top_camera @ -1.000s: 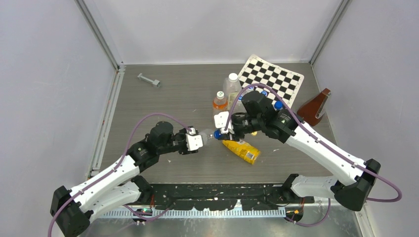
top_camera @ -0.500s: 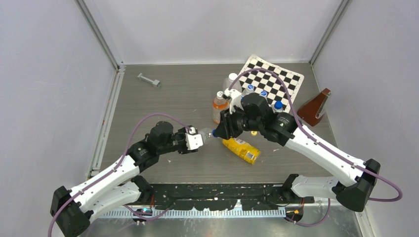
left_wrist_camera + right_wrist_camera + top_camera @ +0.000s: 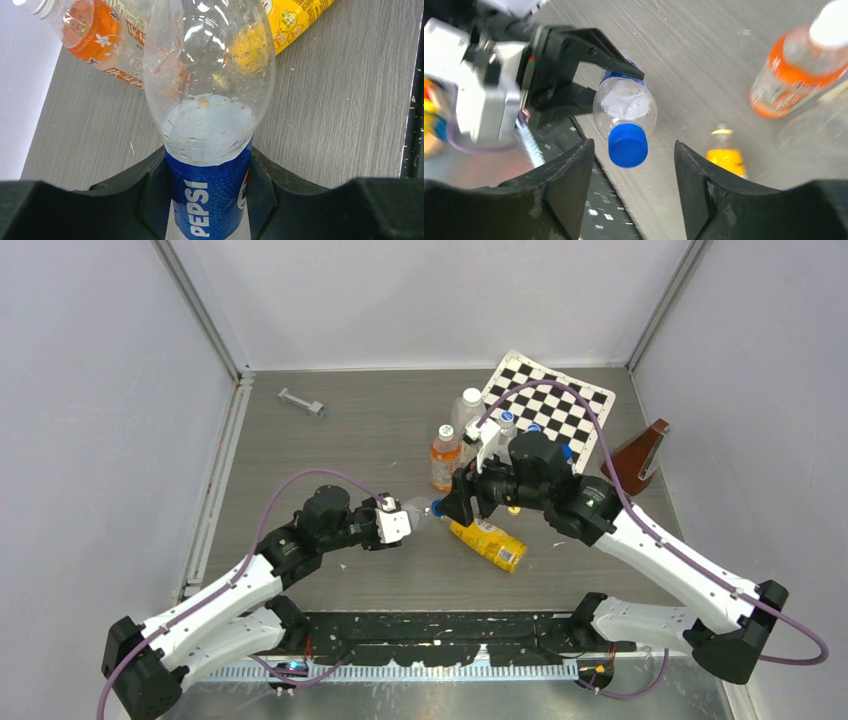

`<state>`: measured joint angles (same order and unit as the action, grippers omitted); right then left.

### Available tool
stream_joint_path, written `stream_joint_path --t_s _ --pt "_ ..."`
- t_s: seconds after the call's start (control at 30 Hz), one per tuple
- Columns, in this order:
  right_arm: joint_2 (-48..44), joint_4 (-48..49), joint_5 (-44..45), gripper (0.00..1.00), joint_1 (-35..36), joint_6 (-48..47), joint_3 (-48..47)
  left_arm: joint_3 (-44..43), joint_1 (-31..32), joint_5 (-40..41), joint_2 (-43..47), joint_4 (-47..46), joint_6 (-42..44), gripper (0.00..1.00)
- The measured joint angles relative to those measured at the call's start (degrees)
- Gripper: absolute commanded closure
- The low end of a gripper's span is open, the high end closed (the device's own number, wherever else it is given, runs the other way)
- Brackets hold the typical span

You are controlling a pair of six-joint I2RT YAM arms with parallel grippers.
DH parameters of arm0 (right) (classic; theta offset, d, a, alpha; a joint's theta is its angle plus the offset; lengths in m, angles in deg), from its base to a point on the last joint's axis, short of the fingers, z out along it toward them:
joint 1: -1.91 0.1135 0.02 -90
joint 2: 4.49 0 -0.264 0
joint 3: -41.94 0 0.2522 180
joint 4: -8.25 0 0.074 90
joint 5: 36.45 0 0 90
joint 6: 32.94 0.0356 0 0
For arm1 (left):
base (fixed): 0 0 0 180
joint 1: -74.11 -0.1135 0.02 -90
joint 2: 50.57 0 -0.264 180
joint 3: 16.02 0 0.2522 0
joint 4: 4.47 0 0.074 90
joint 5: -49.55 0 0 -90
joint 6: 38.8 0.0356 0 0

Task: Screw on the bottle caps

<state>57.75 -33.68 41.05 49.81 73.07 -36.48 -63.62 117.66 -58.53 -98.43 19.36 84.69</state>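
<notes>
My left gripper [image 3: 397, 524] is shut on the clear Pepsi bottle [image 3: 209, 125] around its blue label and holds it on its side above the table, neck pointing right. The blue cap [image 3: 627, 145] sits on the bottle's mouth and also shows in the top view [image 3: 437, 508]. My right gripper [image 3: 633, 162] is open, one finger either side of the cap and slightly back from it, touching nothing. The yellow juice bottle [image 3: 488, 544] lies on the table under my right gripper. I cannot tell whether its yellow cap is on it.
An orange-drink bottle with a white cap [image 3: 445, 453] and a tall clear bottle [image 3: 468, 410] stand just behind my grippers. A checkerboard [image 3: 565, 400] lies at the back right with a brown wedge-shaped object [image 3: 640, 455] beside it. A grey bolt [image 3: 302, 401] lies back left.
My right gripper turned at the wrist around the blue cap, then opened and drew back slightly to the right. The left arm and the Pepsi bottle have stayed still.
</notes>
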Motion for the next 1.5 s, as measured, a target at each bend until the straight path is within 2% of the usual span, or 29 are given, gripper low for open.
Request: stream_joint_path --t_s 0.07,0.23,0.37,0.5,0.77,1.27,1.37,1.5 --pt "-1.57 0.00 -2.38 0.24 -0.04 -9.64 0.02 0.00 0.00 -0.13 -0.02 0.02 0.00 0.50" --pt "-5.84 -0.63 -7.80 0.21 -0.07 -36.65 1.44 0.00 0.00 -0.92 -0.02 0.02 0.00 0.50" --pt "-4.35 -4.11 -11.52 0.22 -0.07 -51.36 0.68 0.00 0.00 -1.53 -0.22 0.04 0.00 0.50" --pt "-0.13 -8.76 -14.40 0.25 -0.07 -60.15 -1.75 0.00 0.00 -2.03 -0.57 0.07 0.00 0.50" --pt "2.47 -12.72 -17.62 0.33 -0.07 -66.47 -4.52 0.00 0.00 -4.17 -1.64 -0.09 -0.52 0.50" --pt "3.89 -14.27 -19.69 0.46 0.37 -67.32 -5.20 0.00 0.00 -5.81 -2.32 0.00 -1.14 0.50" --pt "4.98 -14.32 -19.82 0.58 0.66 -67.32 -5.20 0.00 0.00 -5.97 -2.34 0.02 -1.38 0.50" --pt "5.75 -14.23 -19.74 0.84 0.76 -66.84 -5.42 0.00 0.07 -5.99 -2.40 0.42 -1.42 0.50"
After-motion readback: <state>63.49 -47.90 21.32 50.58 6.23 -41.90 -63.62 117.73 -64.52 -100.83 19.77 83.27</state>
